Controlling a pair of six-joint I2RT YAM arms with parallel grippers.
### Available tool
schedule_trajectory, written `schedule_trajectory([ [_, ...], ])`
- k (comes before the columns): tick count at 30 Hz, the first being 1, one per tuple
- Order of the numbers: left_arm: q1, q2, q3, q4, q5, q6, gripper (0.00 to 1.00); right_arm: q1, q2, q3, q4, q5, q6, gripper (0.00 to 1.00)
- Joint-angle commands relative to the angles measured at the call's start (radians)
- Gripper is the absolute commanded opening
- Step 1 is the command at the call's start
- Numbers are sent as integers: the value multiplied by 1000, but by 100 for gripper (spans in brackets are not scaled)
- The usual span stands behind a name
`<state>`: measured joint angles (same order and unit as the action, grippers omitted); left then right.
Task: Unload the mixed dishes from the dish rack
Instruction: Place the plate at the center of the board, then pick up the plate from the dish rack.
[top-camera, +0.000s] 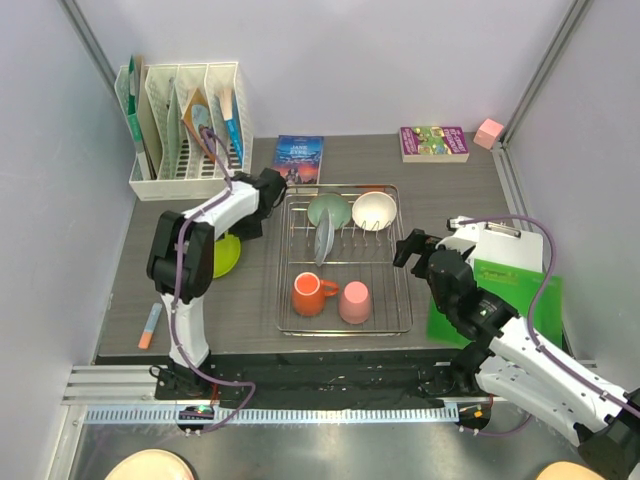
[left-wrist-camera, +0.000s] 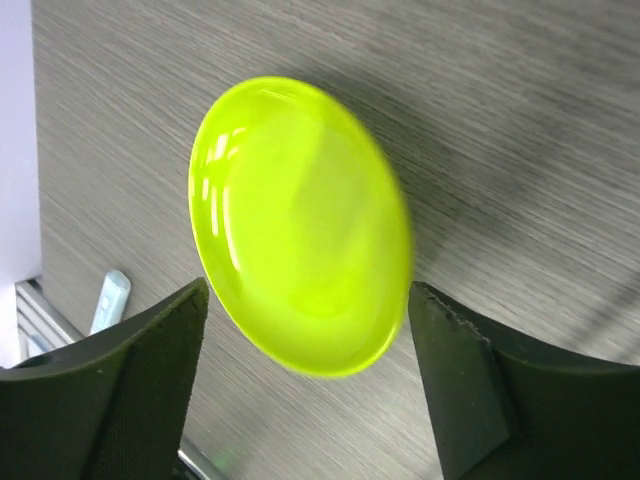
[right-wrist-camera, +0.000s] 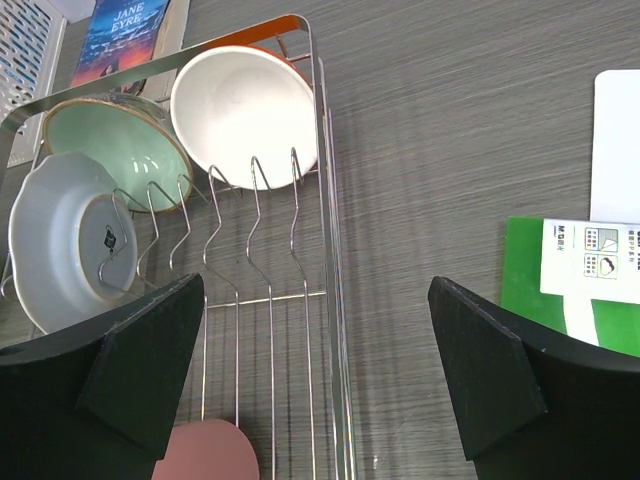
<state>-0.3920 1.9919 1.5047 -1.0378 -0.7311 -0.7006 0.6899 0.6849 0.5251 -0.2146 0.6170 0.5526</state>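
The silver wire dish rack stands mid-table. It holds a pale green bowl, a cream-white bowl, an upright grey-white plate, an orange mug and an upturned pink cup. The lime-green plate lies on the table left of the rack. My left gripper hovers above it, open; in the left wrist view the plate sits between and beyond the fingers, apart from them. My right gripper is open and empty over the rack's right rim, near the cream-white bowl and pink cup.
A white file organizer stands at the back left. A blue book, a purple book and a pink block lie along the back. A green folder and a white clipboard lie to the right. A marker lies front left.
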Motion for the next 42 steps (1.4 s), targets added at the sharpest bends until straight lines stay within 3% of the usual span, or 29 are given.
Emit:
schedule_trajectory([
  [1,5,-132,12,2,-33,-16,84,-1,15,9,17,-7,9,100],
  [6,-13,-266,22,13,-45,-19,100,0,31,12,24,-7,1,100],
  [12,-145,-413,61,36,-153,-8,100,0,45,19,40,-5,0,100],
  [18,-293,-548,-35,327,162,95,100,-1,53,36,40,7,-5,100],
  [28,-502,-349,77,297,38,151,100,-1,47,35,21,13,4,100],
  [37,-515,-248,81,323,82,116,100,-1,42,35,11,21,-5,100],
  [40,-515,-228,74,325,84,110,93,0,42,33,9,24,-8,100],
  [42,-515,-211,69,325,84,105,82,0,47,33,9,27,-10,100],
])
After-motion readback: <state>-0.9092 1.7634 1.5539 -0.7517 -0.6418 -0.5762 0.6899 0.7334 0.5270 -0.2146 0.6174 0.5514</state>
